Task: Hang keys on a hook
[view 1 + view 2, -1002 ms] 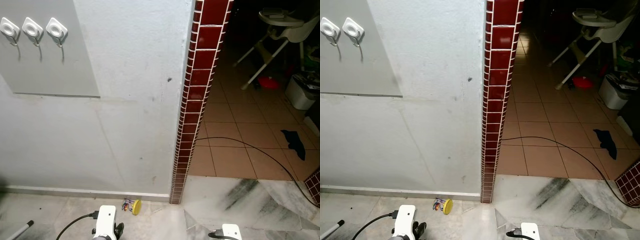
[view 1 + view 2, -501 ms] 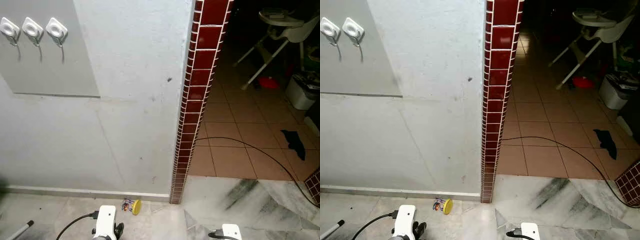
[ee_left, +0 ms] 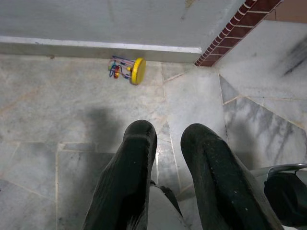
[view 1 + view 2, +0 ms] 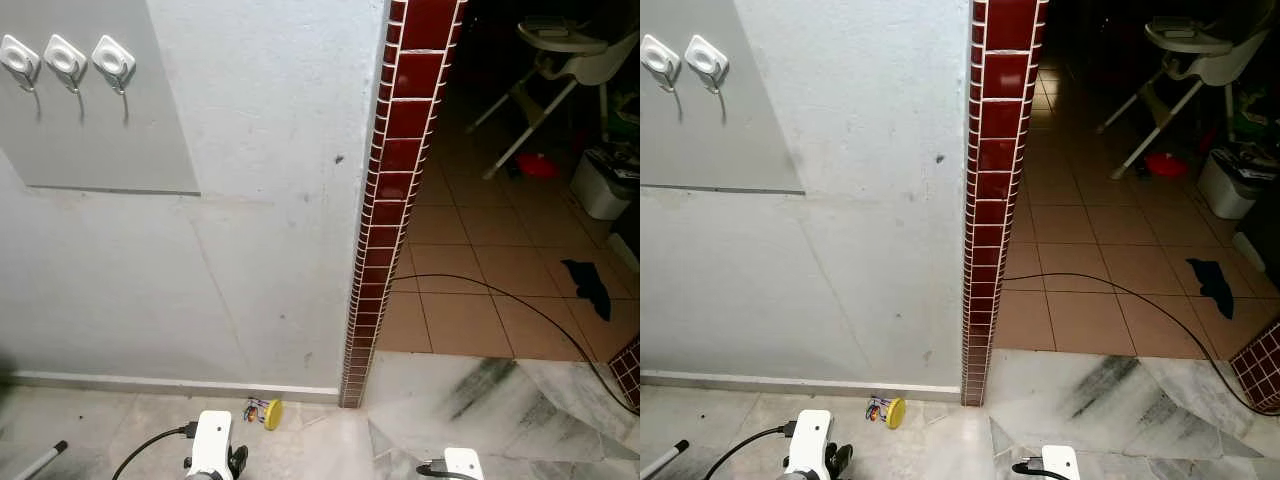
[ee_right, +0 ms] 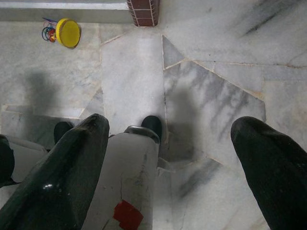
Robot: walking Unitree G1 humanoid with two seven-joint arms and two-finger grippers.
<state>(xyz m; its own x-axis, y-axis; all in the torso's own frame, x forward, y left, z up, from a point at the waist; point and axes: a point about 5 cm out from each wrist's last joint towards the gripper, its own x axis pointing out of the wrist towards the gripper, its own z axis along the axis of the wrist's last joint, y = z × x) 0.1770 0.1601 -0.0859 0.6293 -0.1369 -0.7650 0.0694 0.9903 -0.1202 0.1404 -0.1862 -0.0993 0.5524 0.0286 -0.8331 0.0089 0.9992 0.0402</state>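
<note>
Left gripper [image 3: 165, 143]: fingers slightly parted, empty, above floor. Right gripper [image 5: 172, 148]: wide open, empty, low. Keys [image 3: 128, 70] on floor against wall base, ahead of you. Hooks [image 4: 68, 60] high on wall. Risk: yellow fob rolls, ring slips from pinch; long lift to hooks invites drop.

Grey wall [image 4: 260, 200], red tiled pillar [image 4: 392, 200], marble floor [image 4: 480, 400].

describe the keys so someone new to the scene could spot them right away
Follow the red-tiled wall edge down to the marble floor. Just left of its foot, against the grey wall's skirting, lies a small bunch of keys on coloured rings with a round yellow tag, the one bright thing there.
</note>
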